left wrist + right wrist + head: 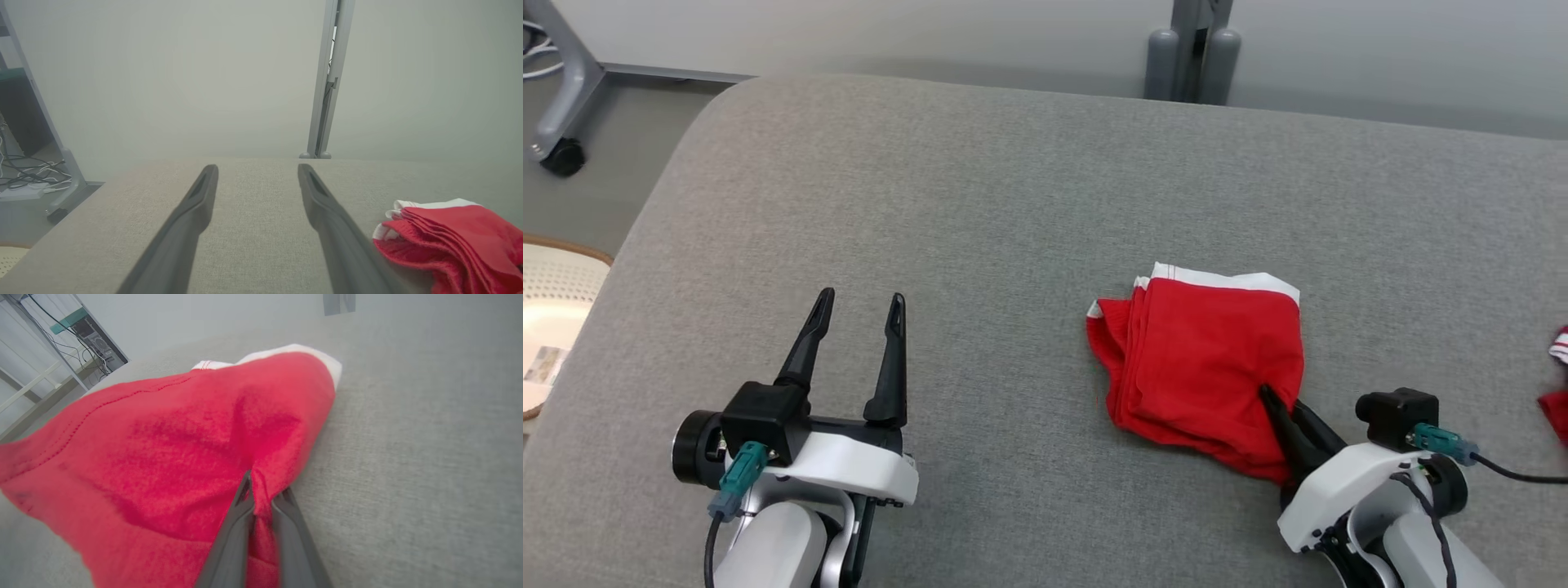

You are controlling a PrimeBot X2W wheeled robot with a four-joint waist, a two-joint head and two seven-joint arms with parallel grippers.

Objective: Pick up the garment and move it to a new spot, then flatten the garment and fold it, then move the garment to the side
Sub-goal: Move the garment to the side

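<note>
Off the left edge of the grey cushion point(1029, 188), on the floor, stands a grey metal frame leg point(562, 98) ending in a black foot. Nearer along that same left edge sits a pale perforated basket with a brown rim point(560, 278).

On the left part of the cushion the left gripper point(862, 296) hovers with its two dark fingers spread well apart and nothing between them. They point toward the cushion's far edge, and the left wrist view shows bare grey fabric in the gap.

Just beyond the cushion's far edge, right of its middle, rises a grey post point(1192, 57).

The red garment point(1201, 359) lies right of the cushion's middle, toward the near side. It is folded into a thick bundle, with a white band along the edge that faces the far side. Layered red edges show on the bundle's left.

At the bundle's near right corner the right gripper point(1270, 396) has its fingers drawn together, pinching a raised ridge of the red fabric. The right wrist view shows the cloth squeezed between the two tips.

At the cushion's right edge a second piece of red and white cloth point(1558, 384) is partly cut off by the frame.
</note>
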